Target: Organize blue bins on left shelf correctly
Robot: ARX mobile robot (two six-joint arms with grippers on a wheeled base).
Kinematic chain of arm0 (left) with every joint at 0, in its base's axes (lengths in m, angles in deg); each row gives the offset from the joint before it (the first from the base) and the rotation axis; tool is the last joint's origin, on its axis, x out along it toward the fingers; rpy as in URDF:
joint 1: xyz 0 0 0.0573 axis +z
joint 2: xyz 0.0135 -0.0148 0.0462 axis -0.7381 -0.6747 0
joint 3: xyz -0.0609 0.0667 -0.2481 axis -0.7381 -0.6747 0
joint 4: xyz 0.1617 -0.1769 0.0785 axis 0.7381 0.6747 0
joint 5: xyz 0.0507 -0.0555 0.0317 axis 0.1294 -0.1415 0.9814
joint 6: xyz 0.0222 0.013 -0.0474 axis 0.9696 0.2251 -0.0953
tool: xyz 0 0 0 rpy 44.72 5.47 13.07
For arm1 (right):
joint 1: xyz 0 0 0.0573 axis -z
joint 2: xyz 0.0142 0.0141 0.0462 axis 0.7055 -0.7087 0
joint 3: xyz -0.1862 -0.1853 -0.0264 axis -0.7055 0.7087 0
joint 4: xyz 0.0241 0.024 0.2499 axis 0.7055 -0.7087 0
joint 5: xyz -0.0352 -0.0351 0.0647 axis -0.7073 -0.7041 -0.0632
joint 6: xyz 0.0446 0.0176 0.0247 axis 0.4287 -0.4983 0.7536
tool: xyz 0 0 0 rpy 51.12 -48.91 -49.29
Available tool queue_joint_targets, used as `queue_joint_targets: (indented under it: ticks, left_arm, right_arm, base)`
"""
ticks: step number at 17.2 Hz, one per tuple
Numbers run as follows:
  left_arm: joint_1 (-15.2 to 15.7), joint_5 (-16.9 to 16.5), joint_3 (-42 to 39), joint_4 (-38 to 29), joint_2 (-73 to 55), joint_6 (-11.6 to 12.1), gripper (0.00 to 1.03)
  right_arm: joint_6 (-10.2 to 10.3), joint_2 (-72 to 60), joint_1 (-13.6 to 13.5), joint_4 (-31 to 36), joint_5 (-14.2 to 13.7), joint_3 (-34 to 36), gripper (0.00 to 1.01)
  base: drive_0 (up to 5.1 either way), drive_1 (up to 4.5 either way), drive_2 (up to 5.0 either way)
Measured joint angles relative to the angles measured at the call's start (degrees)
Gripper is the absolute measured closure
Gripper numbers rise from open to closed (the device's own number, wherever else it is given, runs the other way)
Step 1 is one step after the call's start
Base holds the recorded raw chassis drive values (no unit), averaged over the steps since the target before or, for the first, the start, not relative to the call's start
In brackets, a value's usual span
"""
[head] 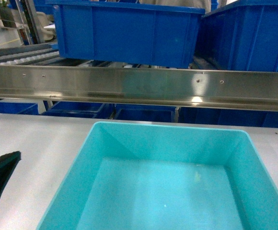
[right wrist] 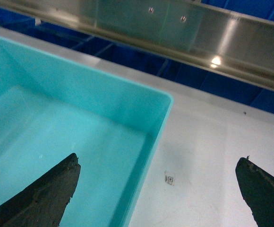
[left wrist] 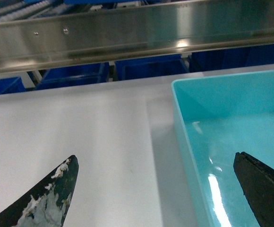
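Your left tool (left wrist: 156,189) stands wide open, straddling the near-left wall of the turquoise bin (head: 167,187): one finger hangs over the bare table (head: 38,148), the other over the bin's glossy inside. Your right tool (right wrist: 158,189) is spread just as wide across the bin's right wall, one finger above the bin floor and the other above the table. Neither tool touches the bin as far as you can see.

By size, you have the table first, a pale grey surface running across the whole head view. Next comes the back shelf (head: 139,86), its shiny steel rail crossing just beyond the table, with white rollers (head: 19,56) showing at upper left. On that level sit two royal-blue totes (head: 129,33), side by side, and more blue totes show in the tier below the rail. The turquoise bin rests on the table in front of the rail, centred between your tools, upright, nothing inside
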Motion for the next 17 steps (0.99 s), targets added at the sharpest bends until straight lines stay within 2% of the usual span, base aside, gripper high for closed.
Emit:
queue_joint_targets:
  ticks: [1,4,5,6,7,8,9,10,14,17]
  left_arm:
    - [0.68,-1.64,3.02,1.07,-5.16,-0.33,0.05]
    - [0.55,-4.46,8.57,4.44,-12.61,-1.79,0.05]
    - [0.26,-4.52,10.36,4.61,-14.88,-2.01,0.05]
    - [-0.26,-4.17,11.98,5.62,-17.31,-2.05,0.05]
    - [-0.57,-4.59,13.49,8.41,-19.85,-3.43,0.05]
    - [-0.63,-6.54,14.8,11.04,-22.27,-5.51,0.05]
    - [-1.25,-6.08,15.43,10.14,-25.97,-7.67,0.05]
    - [-2.05,-4.92,16.0,10.49,-27.95,-7.98,0.05]
    - [-6.01,-2.58,17.25,11.3,-33.68,-12.5,0.05]
    - [-6.16,-1.95,17.22,9.03,-37.55,-14.91,0.05]
  right_arm:
    - [-0.79,-3.45,-0.26,-1.81,0.02,-2.1,0.03]
    - [-0.98,-10.36,0.09,-7.3,-0.24,-8.22,0.03]
    - [-0.96,-12.31,0.37,-10.27,0.0,-10.32,0.03]
    - [-1.07,-14.91,1.01,-10.69,-0.94,-11.93,0.03]
    - [-1.07,-17.81,1.88,-12.9,-1.22,-14.32,0.03]
    - [-1.29,-20.35,2.47,-13.64,-1.68,-15.87,0.03]
    - [-1.66,-24.44,3.48,-13.84,-2.64,-17.77,0.03]
    - [-1.25,-26.71,4.2,-15.32,-1.9,-18.67,0.03]
    - [-1.31,-31.67,3.78,-14.08,-3.78,-18.23,0.03]
    - [-1.31,-33.22,3.39,-12.87,-4.02,-17.16,0.03]
  base:
    - [0.0,0.0,0.0]
    - [0.0,0.0,0.0]
    - [0.0,0.0,0.0]
    - [0.0,0.0,0.0]
    - [0.0,0.0,0.0]
    - [0.0,0.0,0.0]
    - [0.0,0.0,0.0]
    - [0.0,0.0,0.0]
    - [0.0,0.0,0.0]
    - [0.0,0.0,0.0]
